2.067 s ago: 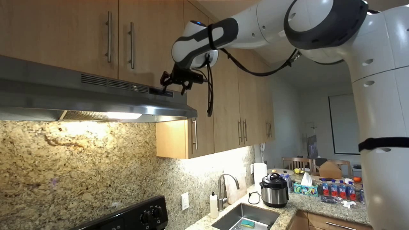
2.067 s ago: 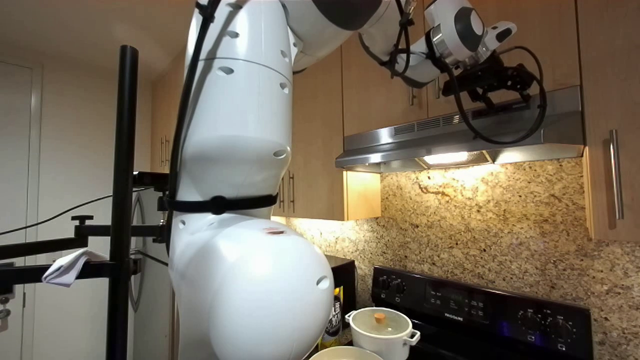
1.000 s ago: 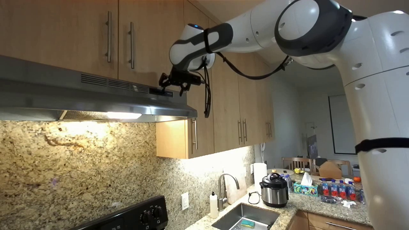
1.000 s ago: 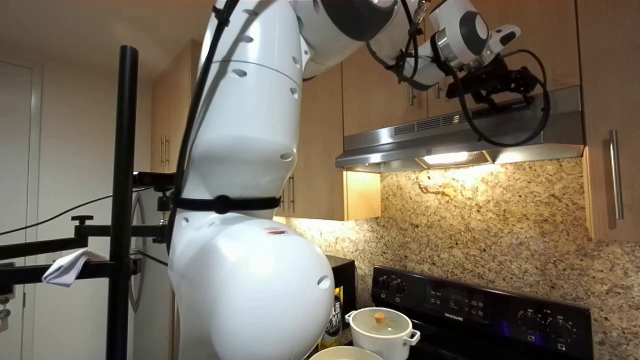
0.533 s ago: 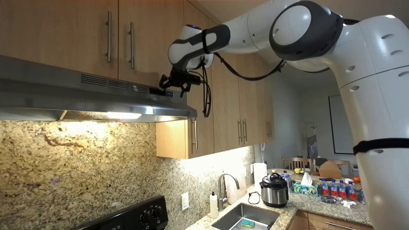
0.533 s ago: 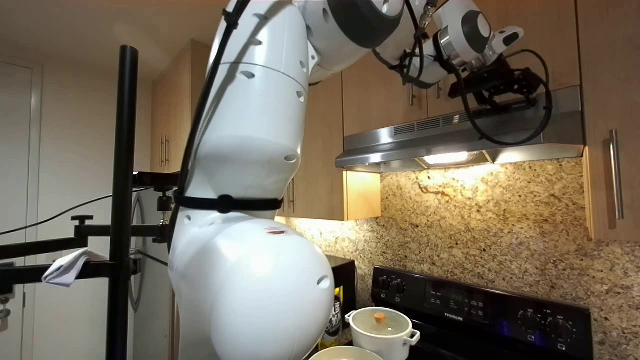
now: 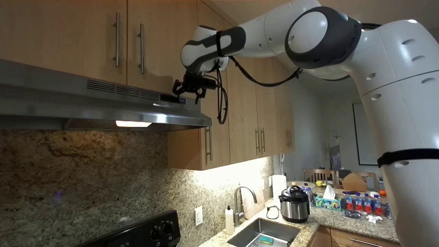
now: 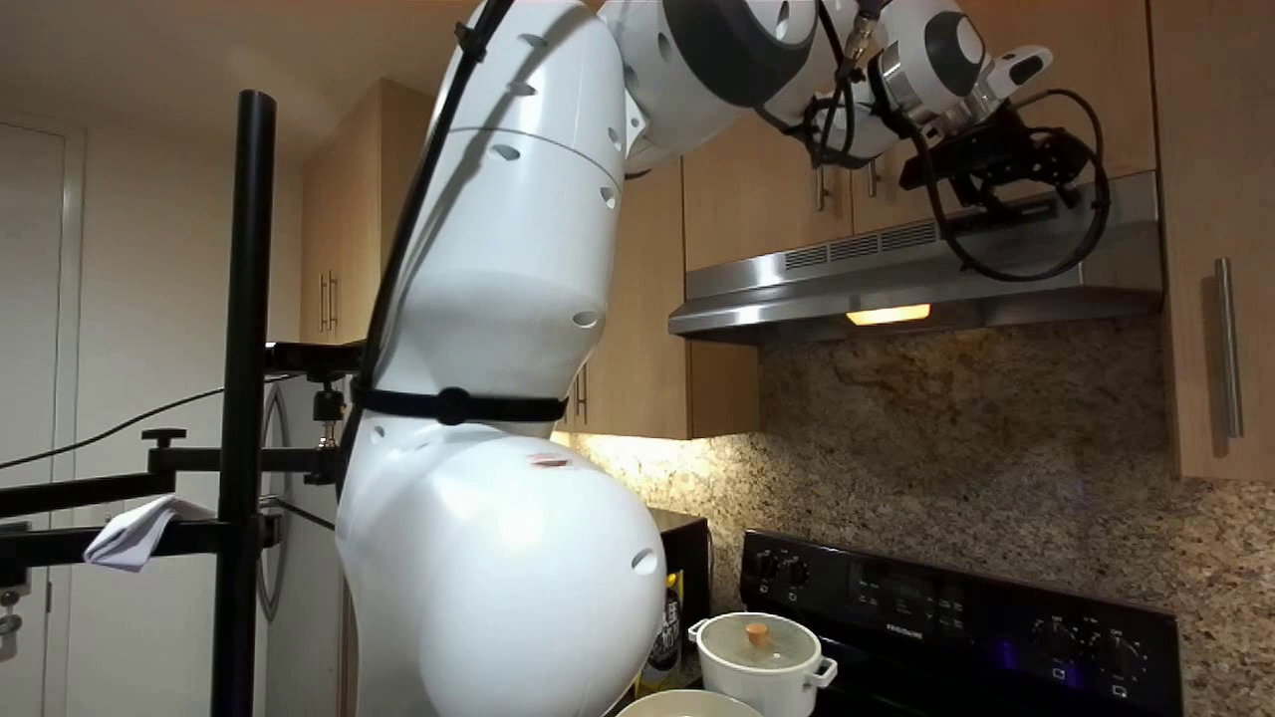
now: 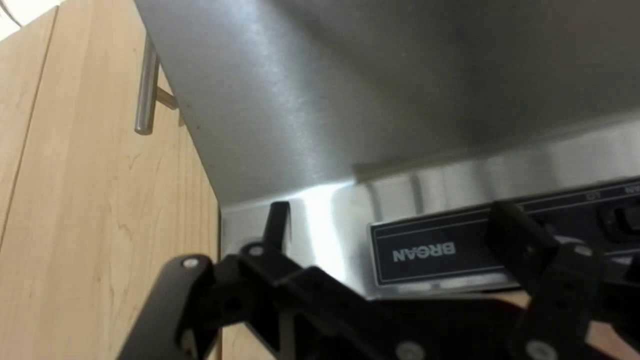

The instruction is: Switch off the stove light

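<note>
Pale wooden cabinets (image 7: 161, 44) fill the upper wall, and in front of them the white arm (image 8: 508, 558) reaches over to the steel range hood (image 7: 85, 108). A speckled granite backsplash (image 8: 956, 448) runs down from the hood, dim behind the black range (image 8: 996, 607). The gripper (image 9: 392, 215) hangs at the hood's front, near one end, its two fingers spread well apart and angled down toward the steel.

The stove light (image 8: 889, 316) is set in the hood's underside, facing down over the range. Its long axis runs lengthwise with the hood, parallel to the front edge, and its lens glows in both exterior views.

On the hood's front face sits a slim black control strip (image 9: 425, 265), its long side following the hood too, its BROAN lettering upside down in the wrist view. One fingertip (image 9: 520, 235) stands over the strip, between the lettering and a small black switch (image 9: 631, 217); whether it touches, I cannot tell.
</note>
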Motion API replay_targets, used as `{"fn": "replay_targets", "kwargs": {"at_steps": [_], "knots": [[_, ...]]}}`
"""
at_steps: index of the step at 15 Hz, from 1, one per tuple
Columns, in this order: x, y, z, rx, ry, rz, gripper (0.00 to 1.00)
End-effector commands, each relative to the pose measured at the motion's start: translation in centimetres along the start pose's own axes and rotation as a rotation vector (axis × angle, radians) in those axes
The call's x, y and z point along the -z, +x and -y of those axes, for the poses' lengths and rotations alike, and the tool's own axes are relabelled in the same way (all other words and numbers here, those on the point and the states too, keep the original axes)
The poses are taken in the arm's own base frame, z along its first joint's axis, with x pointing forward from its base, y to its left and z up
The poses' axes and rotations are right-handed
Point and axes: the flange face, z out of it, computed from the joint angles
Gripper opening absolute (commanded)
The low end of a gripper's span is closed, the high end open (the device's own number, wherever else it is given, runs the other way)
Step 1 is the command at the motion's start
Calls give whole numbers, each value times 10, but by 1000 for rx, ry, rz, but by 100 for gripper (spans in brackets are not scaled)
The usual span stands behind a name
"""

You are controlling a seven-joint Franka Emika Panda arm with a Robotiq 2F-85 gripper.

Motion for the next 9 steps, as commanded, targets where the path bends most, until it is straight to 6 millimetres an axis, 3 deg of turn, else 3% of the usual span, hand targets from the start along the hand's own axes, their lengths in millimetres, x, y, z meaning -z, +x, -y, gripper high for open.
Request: {"fn": "replay_targets", "kwargs": {"at_steps": [1,6,9], "knots": [[-16,14,-12,-29,-20,-3,100],[-17,18,-15,-43,-18,-9,100],[-5,14,-16,-59,-4,-14,100]]}}
